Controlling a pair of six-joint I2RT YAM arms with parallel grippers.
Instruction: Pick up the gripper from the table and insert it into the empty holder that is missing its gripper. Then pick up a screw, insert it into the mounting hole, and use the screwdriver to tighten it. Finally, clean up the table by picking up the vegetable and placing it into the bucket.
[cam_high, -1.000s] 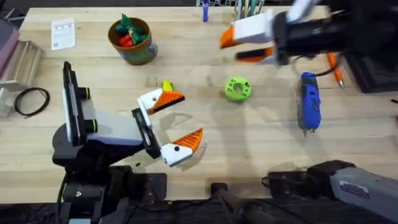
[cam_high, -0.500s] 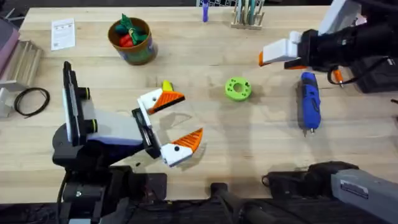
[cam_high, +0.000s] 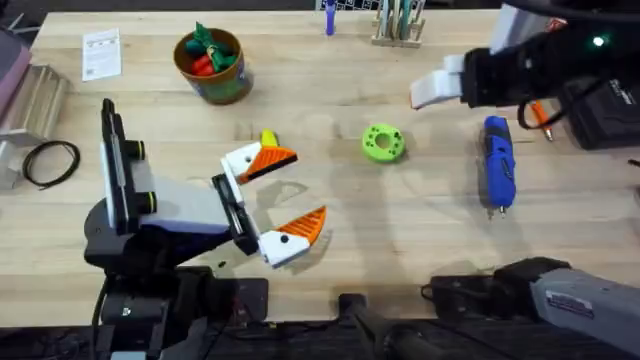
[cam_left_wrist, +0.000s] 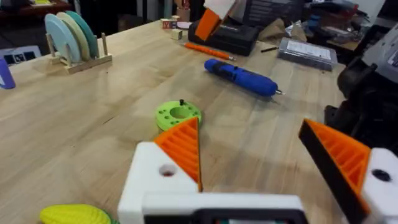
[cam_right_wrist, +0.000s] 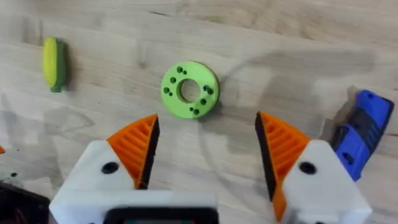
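left gripper (cam_high: 283, 195) spread, holding nothing, low over table (cam_high: 300, 105); corn cob (cam_high: 268, 137) just beyond its far finger | right gripper (cam_right_wrist: 208, 155) spread, its wrist view revealing green disc (cam_right_wrist: 189, 89) below; screwdriver (cam_high: 498, 162) beside | bucket (cam_high: 212, 63) far left

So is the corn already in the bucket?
No, the corn lies on the table beside the left gripper, well apart from the bucket, which holds red and green toy vegetables.
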